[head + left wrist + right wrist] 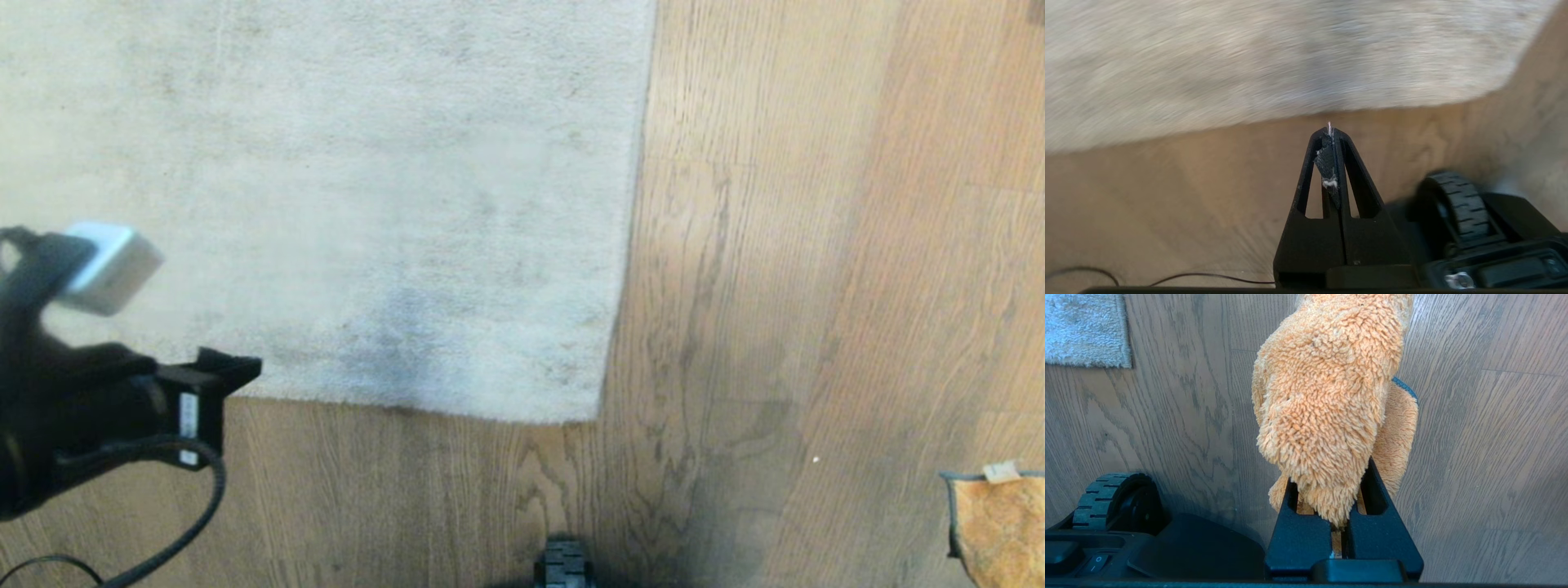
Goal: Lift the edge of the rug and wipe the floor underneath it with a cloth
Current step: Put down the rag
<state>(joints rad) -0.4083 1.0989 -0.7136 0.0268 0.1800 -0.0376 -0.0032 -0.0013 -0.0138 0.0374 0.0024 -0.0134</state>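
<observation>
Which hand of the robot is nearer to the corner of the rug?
Left. The left hand, shut and empty, hangs over the floor beside the rug edge. The right hand holds the cloth farther off.

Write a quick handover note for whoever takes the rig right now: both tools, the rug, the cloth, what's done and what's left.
Left tool: shut, empty, over bare floor near the rug edge.
Right tool: shut on the cloth, held low to the right, clear of the rug.
Rug lies flat, corner down.
Done: cloth picked up.
Left: lift the rug edge, wipe the floor beneath it.
</observation>
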